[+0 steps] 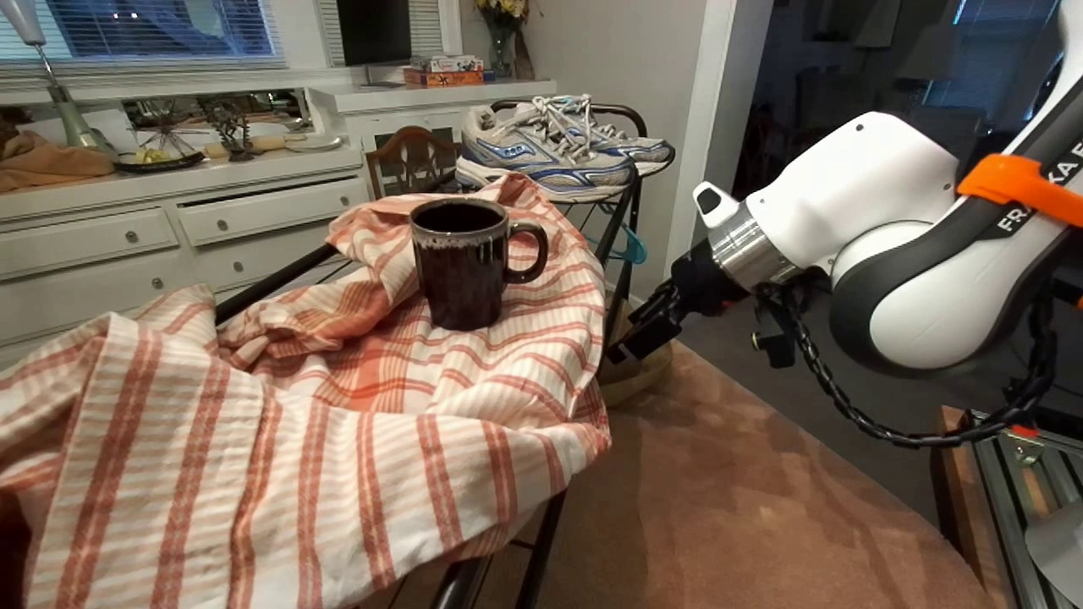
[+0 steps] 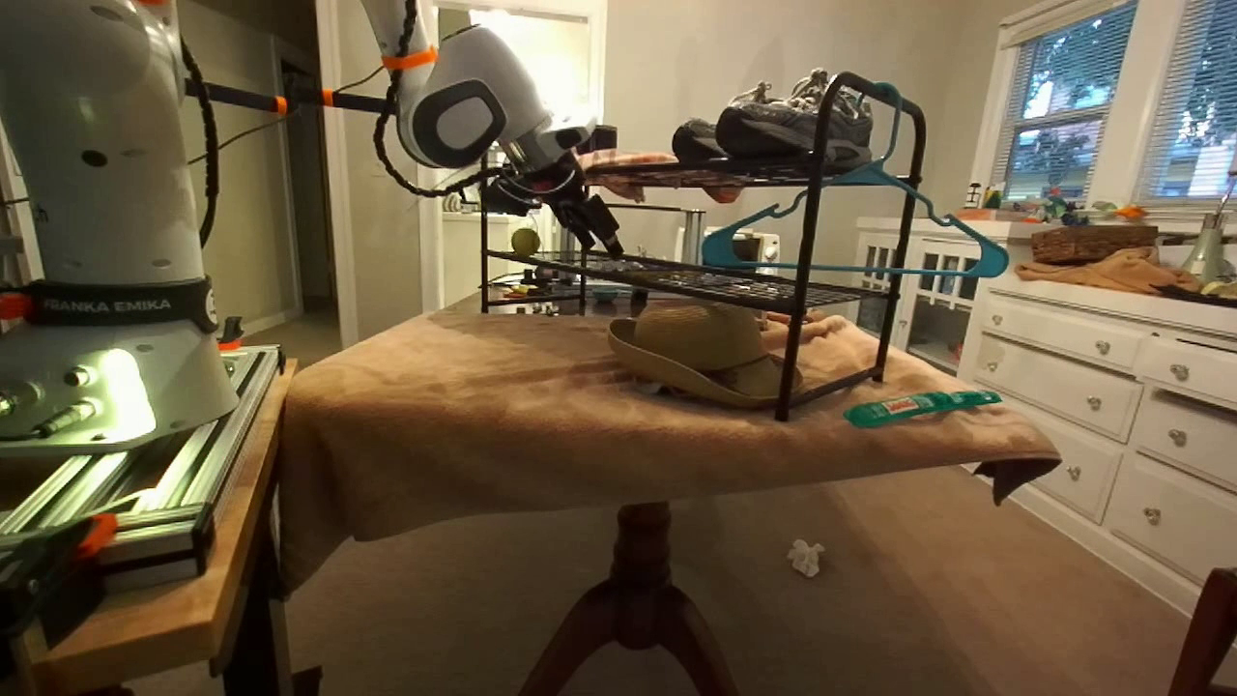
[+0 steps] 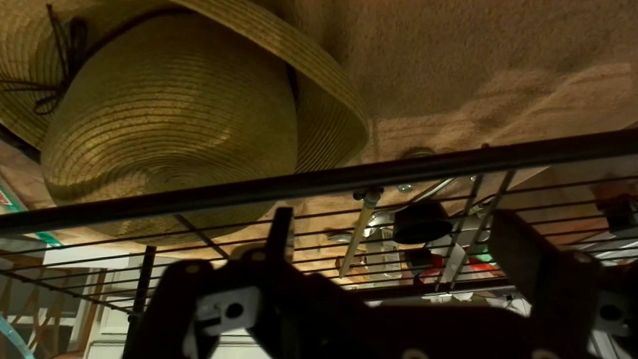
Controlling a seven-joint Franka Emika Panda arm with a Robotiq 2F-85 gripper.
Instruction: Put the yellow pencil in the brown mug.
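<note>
Yellow pencil [image 3: 358, 239]: here in the wrist view, a slim stick against the wires of the black shelf [image 3: 324, 182], seen in the gap between the fingers [image 3: 281, 232], apart from both;
Gripper [image 3: 394, 219]: fingers spread well apart; an exterior view has it angled down close by the rack [image 2: 805, 280];
Brown mug [image 1: 461, 279]: and there it stands, upright on the orange-striped dishcloth [image 1: 423, 474], shown whole in an exterior view, handle on the gripper's side;
Straw hat [image 2: 696, 343]: under the rack in an exterior view; the wrist view brings its crown and dark cord bow up big;
Green packet [image 2: 921, 407]: full length in an exterior view, beside the rack's foot; just slivers of it in the wrist view;
Running shoes [image 1: 550, 156]: top tier, both exterior views;
Turquoise hanger [image 2: 875, 175]: hooked on the rack's end;
Pedestal table [image 2: 643, 561]: tan fleece [image 2: 464, 435] draped over its top;
Room: white drawer cabinet [image 1: 288, 207], windows [image 2: 1073, 106] with blinds, beige carpet [image 2: 435, 599], and a crumpled white tissue [image 2: 805, 558] down on it.
</note>
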